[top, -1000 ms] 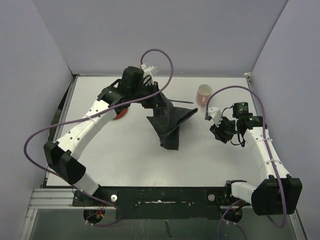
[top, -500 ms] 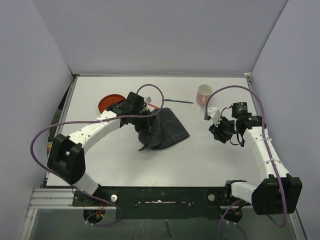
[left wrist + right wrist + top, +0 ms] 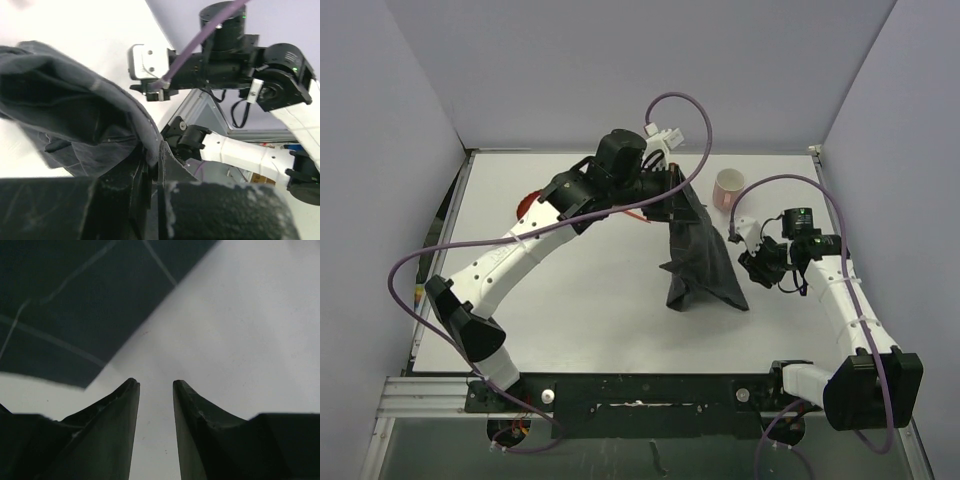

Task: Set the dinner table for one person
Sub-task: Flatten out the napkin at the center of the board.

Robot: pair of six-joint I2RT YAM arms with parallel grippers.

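My left gripper (image 3: 672, 190) is shut on an edge of the dark grid-lined cloth mat (image 3: 701, 258) and holds it up over the white dinner table (image 3: 580, 300); the cloth hangs down right of centre, its lower end touching the table. In the left wrist view the cloth (image 3: 75, 115) is pinched between my fingers (image 3: 152, 165). My right gripper (image 3: 752, 262) is open and empty, low over the table just right of the cloth. Its wrist view shows the cloth's corner (image 3: 75, 305) ahead of its open fingertips (image 3: 156, 385). A pink cup (image 3: 727, 190) stands at the back right.
An orange-red plate (image 3: 526, 205) shows partly behind my left arm at the back left. A thin red piece (image 3: 638, 215) shows under the left arm. Walls close the table on three sides.
My left arm has swung up and to the right with the cloth, lifting it from a low heap at the centre to hang next to my right gripper. The right arm has barely moved.
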